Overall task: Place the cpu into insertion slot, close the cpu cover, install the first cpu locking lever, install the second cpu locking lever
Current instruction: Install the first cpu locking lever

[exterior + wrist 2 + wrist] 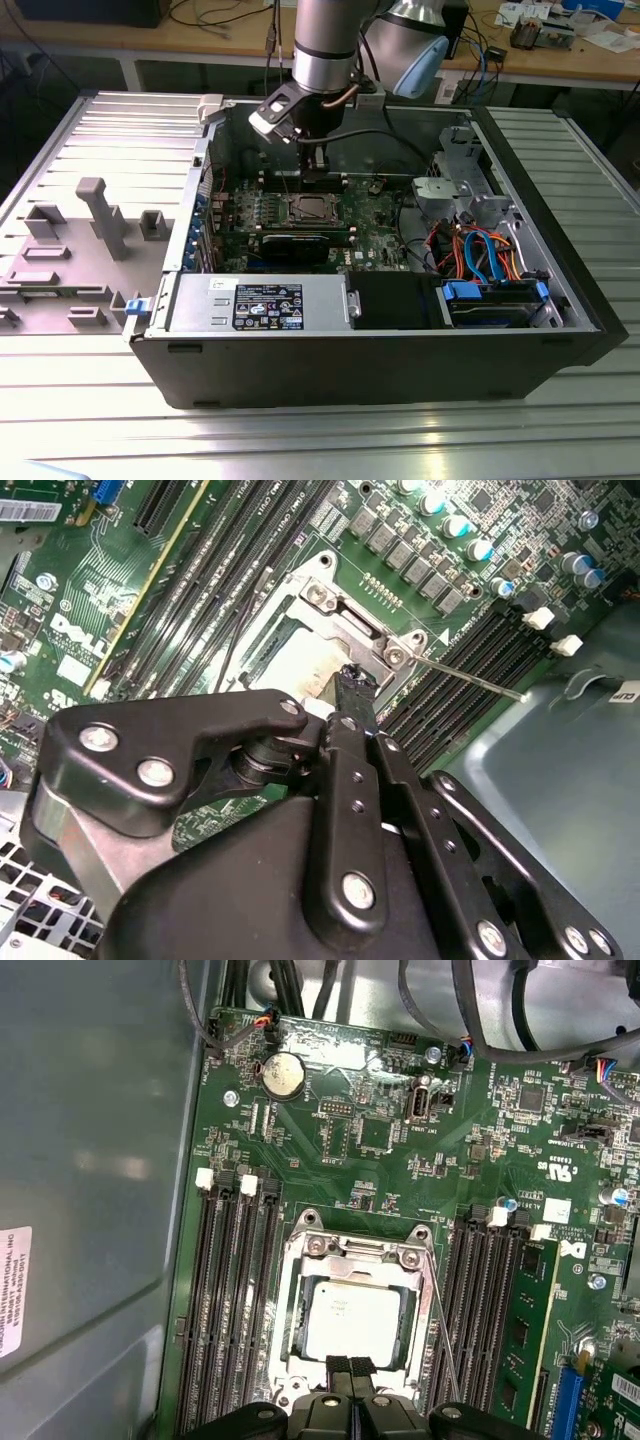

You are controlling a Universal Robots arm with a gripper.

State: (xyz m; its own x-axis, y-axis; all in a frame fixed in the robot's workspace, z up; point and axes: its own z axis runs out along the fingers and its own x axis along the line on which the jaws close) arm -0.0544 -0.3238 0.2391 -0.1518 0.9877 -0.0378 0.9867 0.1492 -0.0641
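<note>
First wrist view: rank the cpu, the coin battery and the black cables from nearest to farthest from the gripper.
1. cpu, right beside the gripper.
2. coin battery, near the far edge of the board.
3. black cables, beyond that edge.

A ribbed, silvery metal table (330, 445) carries an open desktop computer case (400, 365) lying on its side. Against the case, on the exterior view's left, lies a grey flat plate (120, 140) with grey blocks and an upright grey post (98, 212) on it.
</note>
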